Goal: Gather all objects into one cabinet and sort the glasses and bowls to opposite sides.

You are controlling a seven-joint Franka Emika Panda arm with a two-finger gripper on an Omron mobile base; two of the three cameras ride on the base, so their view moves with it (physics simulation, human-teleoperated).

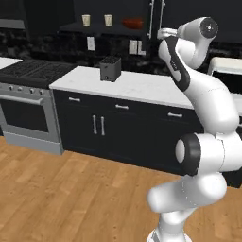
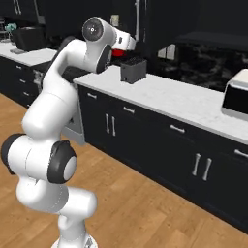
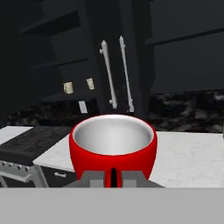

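The black wall cabinet (image 1: 94, 14) spans the top of the left base view, from ten to one o'clock, with one dark inner shelf and two long white bar handles (image 3: 116, 74) standing side by side on its doors. Below it runs one white counter (image 1: 142, 87), and one steel stove (image 1: 28, 104) sits at nine o'clock in that view. One white appliance (image 2: 236, 97) rests on the counter at three o'clock in the right base view. One dark grey toaster (image 1: 110, 68) stands on the counter near the middle, toward twelve o'clock.

One wide red-brown bowl (image 1: 133, 23) lies on the shelf at the right end of the row, at twelve o'clock. Two cream mugs, the left mug (image 1: 86, 20) and the right mug (image 1: 108, 20), stand upright on the same shelf, near each other and left of the bowl, close to it.

One bright red cup (image 3: 113, 148) with a pale inside sits upright in the hand view at six o'clock, above the counter. The gripper (image 3: 113, 177) pinches its handle, fingers drawn narrow on the handle of the cup.
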